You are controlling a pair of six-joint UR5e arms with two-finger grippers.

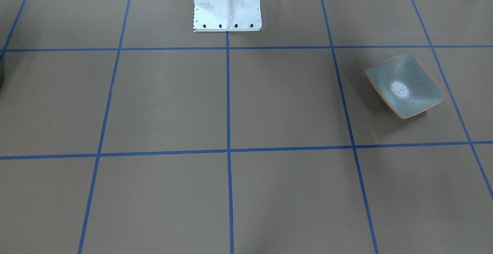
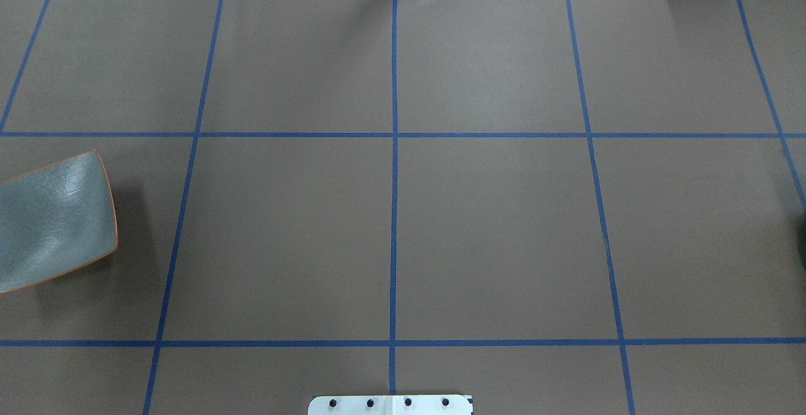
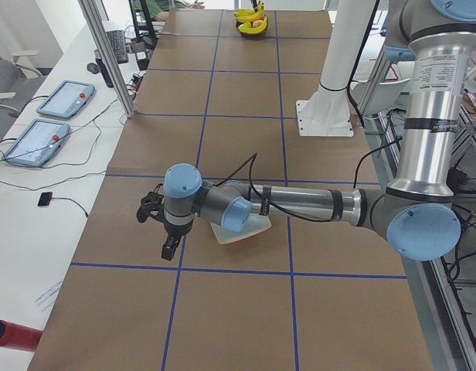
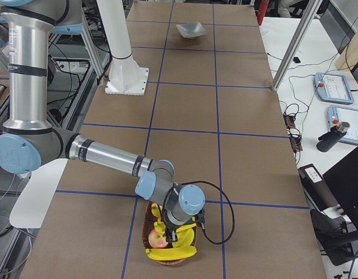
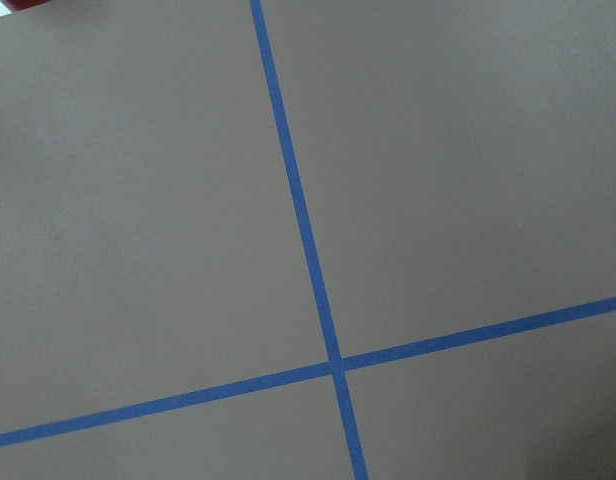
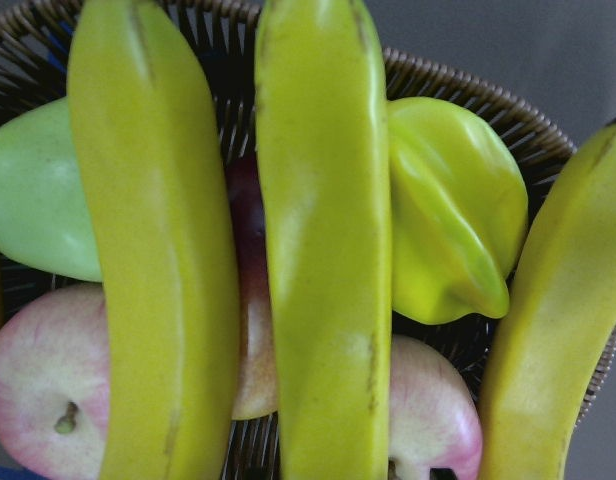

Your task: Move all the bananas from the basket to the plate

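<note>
The grey-green plate (image 1: 404,84) with the orange rim lies bare on the robot's left side of the table (image 2: 53,220). In the exterior left view my left gripper (image 3: 157,228) hovers beside the plate (image 3: 242,234), and I cannot tell whether it is open or shut. The bananas (image 6: 323,250) lie across a dark wicker basket (image 6: 468,95); three show in the right wrist view. In the exterior right view my right gripper (image 4: 170,228) hangs just over the basket (image 4: 167,258) and its bananas (image 4: 179,251); it is partly open. Two dark fingertips just show at the bottom edge of the right wrist view.
The basket also holds a green apple (image 6: 38,200), a yellow-green starfruit (image 6: 453,210) and pink apples (image 6: 38,390). The white robot pedestal (image 1: 227,5) stands at the table's rear middle. Blue tape lines grid the brown table (image 2: 393,213).
</note>
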